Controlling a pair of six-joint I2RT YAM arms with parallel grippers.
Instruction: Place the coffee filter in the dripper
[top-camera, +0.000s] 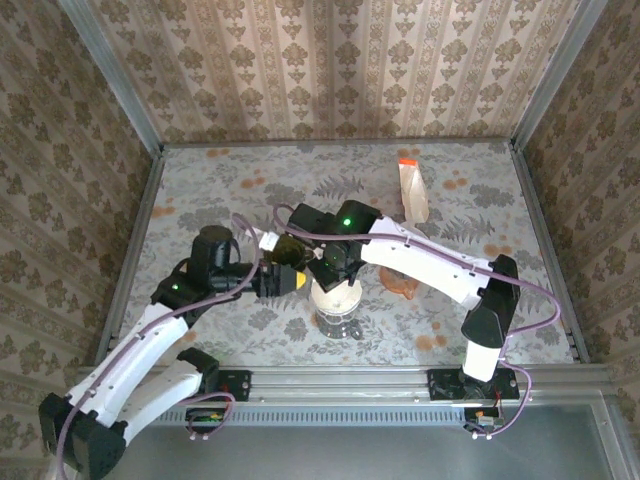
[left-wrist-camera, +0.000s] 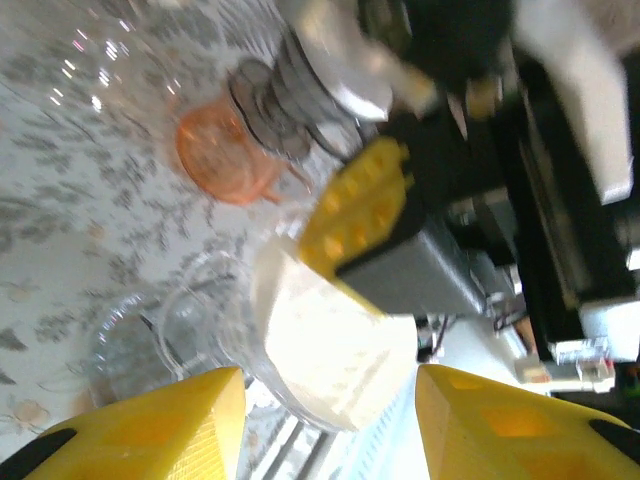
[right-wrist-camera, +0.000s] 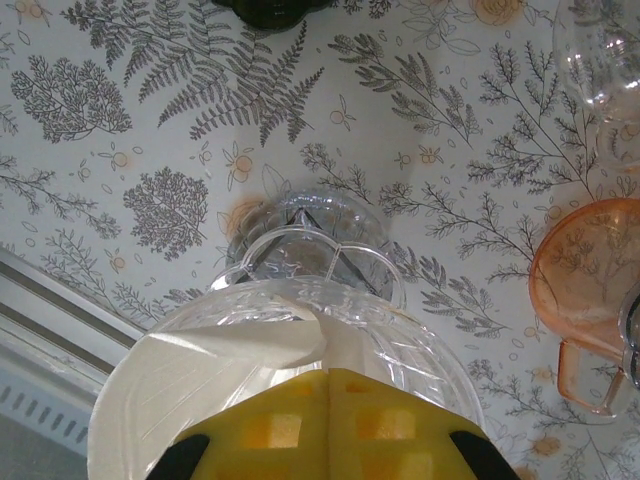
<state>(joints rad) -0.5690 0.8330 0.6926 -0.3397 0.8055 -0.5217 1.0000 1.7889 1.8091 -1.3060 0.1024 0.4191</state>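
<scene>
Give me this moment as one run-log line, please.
right gripper: shut on white paper coffee filter, partly in clear glass dripper | left gripper: open, beside dripper | filter: not yet released

The right end effector (right-wrist-camera: 327, 425) seemingly hides the middle of the coffee filter (right-wrist-camera: 200, 370).

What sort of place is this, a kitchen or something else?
Probably a staged robot test booth, not a real kitchen: damask wallpaper panels in bare aluminium framing, a fern-print tabletop, and a clear glass dripper with a white paper coffee filter.
</scene>
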